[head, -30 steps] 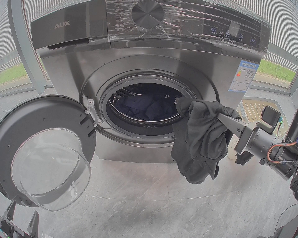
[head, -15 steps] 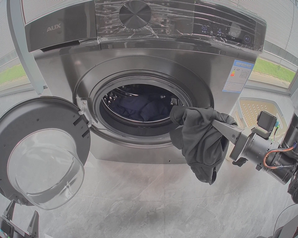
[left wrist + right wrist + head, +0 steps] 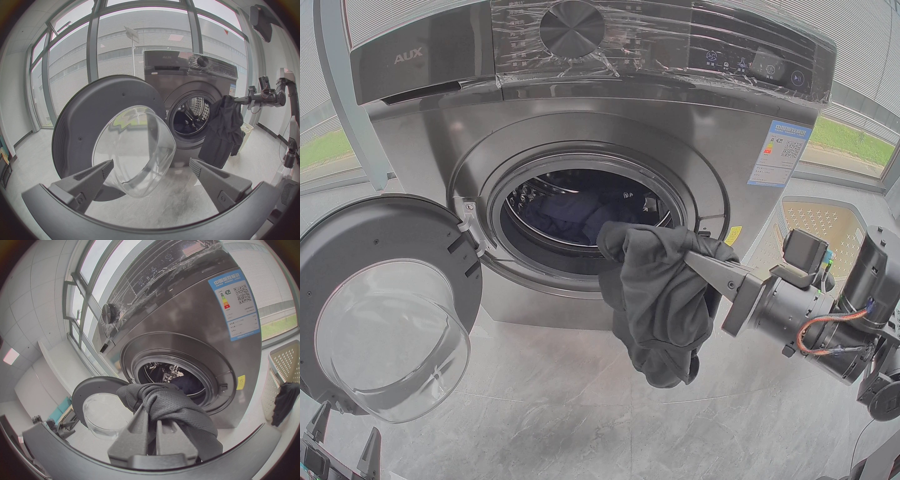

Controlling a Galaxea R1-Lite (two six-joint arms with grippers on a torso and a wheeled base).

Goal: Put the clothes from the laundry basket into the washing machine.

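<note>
Right gripper (image 3: 700, 262) clamps its two grey fingers together on a dark grey mesh garment (image 3: 656, 294), held out in front of the silver-grey front-loading washing machine (image 3: 612, 119). The cloth is bunched over and around the fingertips, hiding them, and most of it hangs below the gripper in a loose bundle across the machine's lower front panel, above the grey marbled floor tiles (image 3: 550, 400). Its upper fold sits at the lower right edge of the round drum opening (image 3: 550, 259), outside the drum. Inside the drum lie dark blue clothes (image 3: 569, 212).

The machine's round grey door with a clear domed window (image 3: 381, 294) stands swung wide open on the robot's left. Low beside that door, well apart from the garment, the left gripper (image 3: 150, 162) has its fingers spread apart.

To the right of the machine, behind the right arm, a cream perforated laundry basket (image 3: 825, 225) stands on the floor. The right wrist view shows another dark piece of clothing (image 3: 284, 402) draped over its rim and hanging down its outer wall.
</note>
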